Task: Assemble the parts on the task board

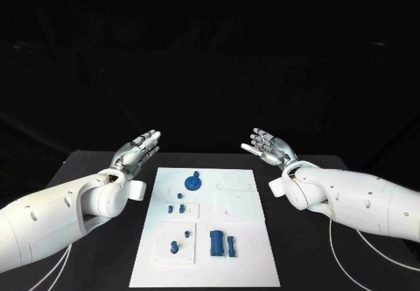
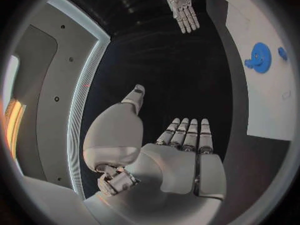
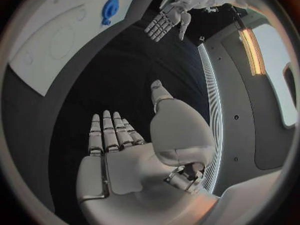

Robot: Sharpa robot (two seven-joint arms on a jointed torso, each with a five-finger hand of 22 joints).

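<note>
On the black table (image 1: 87, 163), the white task board (image 1: 206, 267) lies in the middle with the blue parts spread over it: a round disc-like part (image 1: 192, 182) near the far end, small pieces (image 1: 176, 209) below it, two small pieces (image 1: 173, 246) in each of two raised panels, and two longer blocks (image 1: 222, 243) side by side toward the near end. Whether these pieces are already seated where they belong or merely laid out cannot be settled from this distance, so the scene would suit both a board waiting to be worked and a board with its pieces set in place and the hands drawn back. No step can be judged to be in hand, since nothing is being held.

To the left of the board, the left hand (image 1: 138, 151) is raised above the table, palm inward, fingers straight and close together, holding nothing. To the right of the board, the right hand (image 1: 271, 147) is held in a mirrored pose, palm inward, fingers extended, likewise empty. Both hands are kept well apart from the board and from every part.
</note>
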